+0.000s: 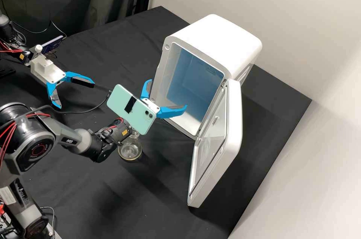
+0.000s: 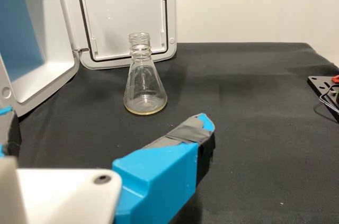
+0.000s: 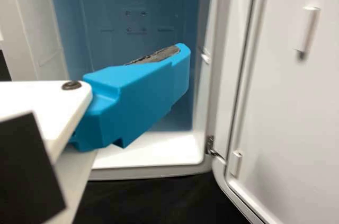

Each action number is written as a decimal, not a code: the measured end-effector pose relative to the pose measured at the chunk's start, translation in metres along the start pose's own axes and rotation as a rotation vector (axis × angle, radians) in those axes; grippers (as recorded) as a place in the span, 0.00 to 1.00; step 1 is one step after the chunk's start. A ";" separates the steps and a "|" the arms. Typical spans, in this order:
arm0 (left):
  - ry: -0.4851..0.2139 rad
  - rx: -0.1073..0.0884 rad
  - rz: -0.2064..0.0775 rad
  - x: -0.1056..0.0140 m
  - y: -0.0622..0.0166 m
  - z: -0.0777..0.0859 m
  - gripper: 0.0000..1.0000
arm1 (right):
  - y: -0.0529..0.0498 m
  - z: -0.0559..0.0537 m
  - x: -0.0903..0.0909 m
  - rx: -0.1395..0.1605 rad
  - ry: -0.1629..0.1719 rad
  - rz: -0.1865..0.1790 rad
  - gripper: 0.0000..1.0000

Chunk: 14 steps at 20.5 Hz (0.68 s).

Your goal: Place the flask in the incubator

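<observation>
1. High view: The flask (image 1: 130, 149) stands upright on the black bench (image 1: 113, 201), outside the open incubator (image 1: 222, 39), beneath the right arm's wrist. The right gripper (image 1: 167, 94), jaws spread and empty, hovers at the incubator's mouth. The left gripper (image 1: 75, 94), also spread, hangs well apart.
2. Left wrist view: The left gripper (image 2: 103, 118) faces the flask (image 2: 144, 83), untouched, before the door (image 2: 127, 17).
3. Right wrist view: One blue finger (image 3: 143, 91) points into the incubator (image 3: 148, 152), its door (image 3: 296, 102) swung wide.
</observation>
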 end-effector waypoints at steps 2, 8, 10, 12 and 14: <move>0.000 0.000 0.000 0.000 0.0000 0.000 1.00 | 0.002 0.004 -0.010 -0.001 0.002 0.016 1.00; 0.000 0.000 0.000 0.000 0.0000 0.000 1.00 | 0.000 0.016 -0.039 -0.011 -0.003 0.040 1.00; 0.000 0.000 0.000 0.000 0.0000 0.000 1.00 | -0.005 0.019 -0.046 -0.016 -0.009 0.012 1.00; -0.002 0.000 0.000 0.000 -0.0001 0.000 1.00 | -0.010 0.022 -0.052 -0.021 -0.018 -0.017 1.00; -0.004 0.002 0.000 0.000 0.0002 0.001 1.00 | -0.014 0.025 -0.056 -0.034 -0.025 -0.046 1.00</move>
